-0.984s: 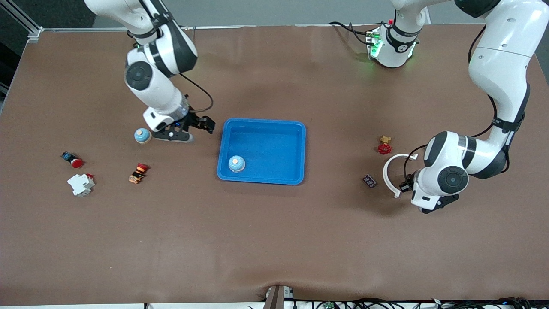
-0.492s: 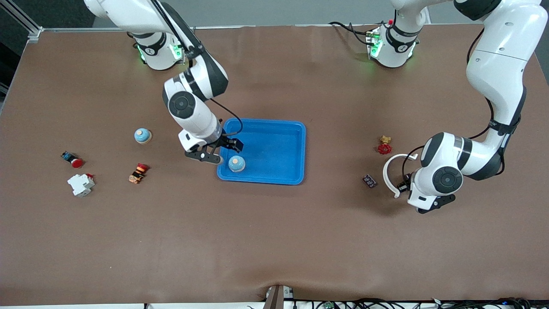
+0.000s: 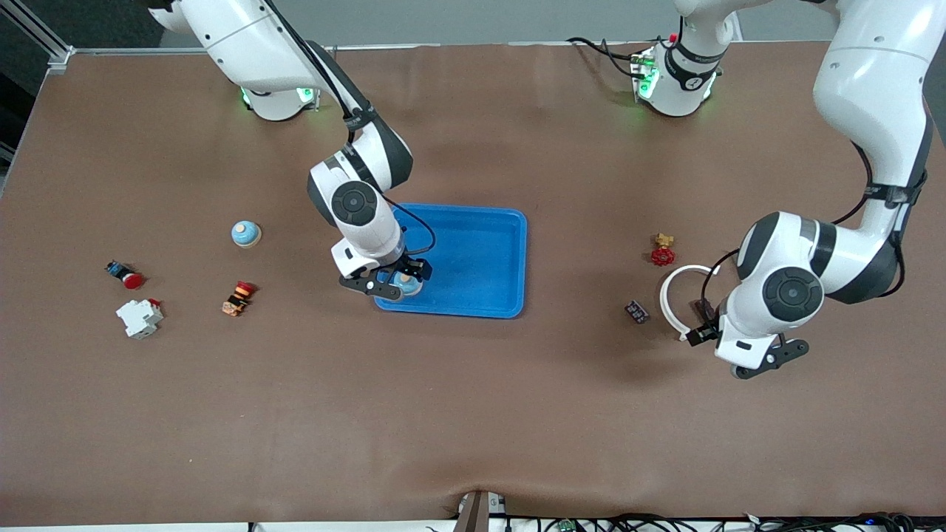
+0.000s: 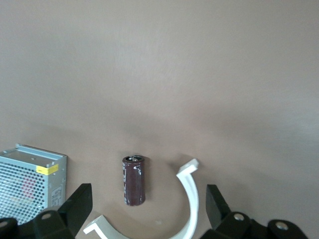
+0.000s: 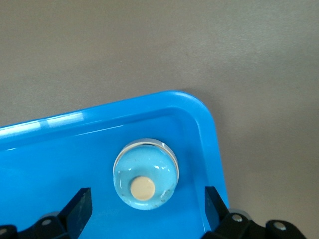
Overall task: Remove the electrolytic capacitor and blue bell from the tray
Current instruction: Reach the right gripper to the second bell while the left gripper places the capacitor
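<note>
Right hand [image 3: 392,284] open over tray's [image 3: 510,255] corner bell [image 5: 145,180]

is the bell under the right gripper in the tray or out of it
In. The bell sits on the tray floor by a corner, the open right gripper above.

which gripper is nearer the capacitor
Left. The left gripper hangs open over the capacitor beside the white ring; the right gripper is at the blue tray, over a bell.
</note>
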